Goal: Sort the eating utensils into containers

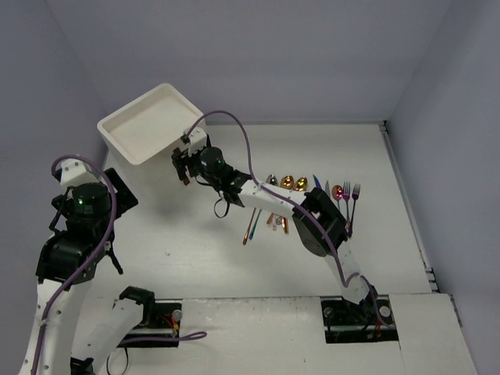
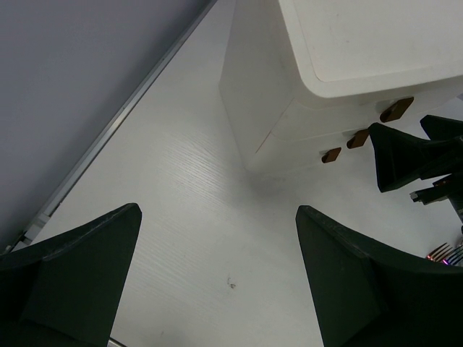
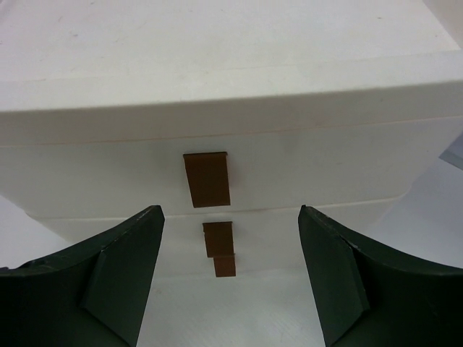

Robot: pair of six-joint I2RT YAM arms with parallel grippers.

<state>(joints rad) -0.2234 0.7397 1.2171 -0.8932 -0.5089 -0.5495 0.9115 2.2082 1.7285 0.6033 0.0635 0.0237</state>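
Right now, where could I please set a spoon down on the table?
The widest bare patch of table lies between the left arm, the white drawer cabinet and the utensils. A second strip runs behind the utensils, along the back wall. It is crowded along the utensil row on the right and at the cabinet's front, where the right gripper sits.

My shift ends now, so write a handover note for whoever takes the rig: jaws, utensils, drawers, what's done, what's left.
Left gripper: jaws open, empty, over bare table, facing the cabinet.
Right gripper: jaws open either side of the top drawer handle, not gripping.
Utensils: loose on the table, right of the cabinet.
Done: none seen sorted; drawers look shut.
Remaining: open drawers, sort everything.
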